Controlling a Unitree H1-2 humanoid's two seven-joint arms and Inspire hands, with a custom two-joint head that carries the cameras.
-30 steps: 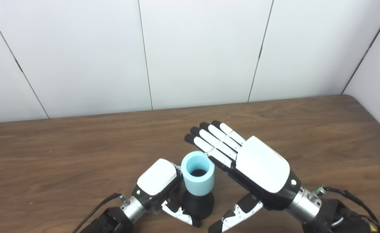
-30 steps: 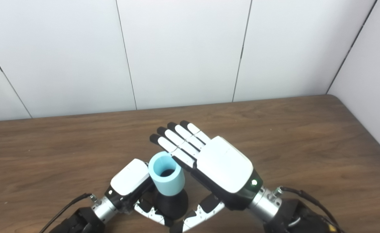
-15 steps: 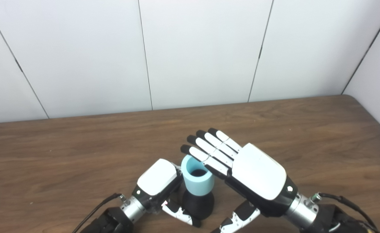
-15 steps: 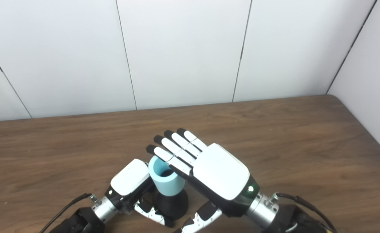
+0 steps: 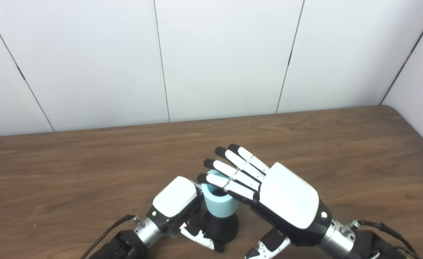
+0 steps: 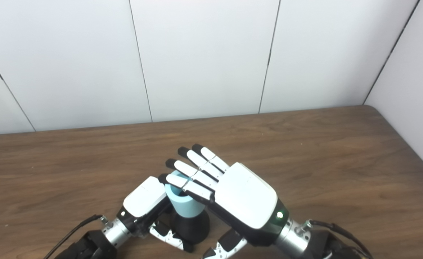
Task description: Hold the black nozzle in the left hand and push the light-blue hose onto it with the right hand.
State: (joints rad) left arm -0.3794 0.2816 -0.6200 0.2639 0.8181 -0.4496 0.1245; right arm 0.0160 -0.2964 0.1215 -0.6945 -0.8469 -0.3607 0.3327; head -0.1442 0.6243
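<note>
Both: left hand (image 5: 175, 197) gripping nozzle (image 5: 220, 225); right hand (image 5: 269, 194) flat over hose (image 5: 218, 205).

1. The left eye view looks from the robot's head down and forward over the wooden table (image 5: 89, 162) toward the white panel wall (image 5: 215, 54).
2. The right eye view looks the same way from a place a little to the right, so everything sits more to the left in it.
3. Both are near the work: the arms enter from the bottom edge.
4. Both share the table, the wall, the far right table corner (image 6: 368, 108) and both hands.
</note>
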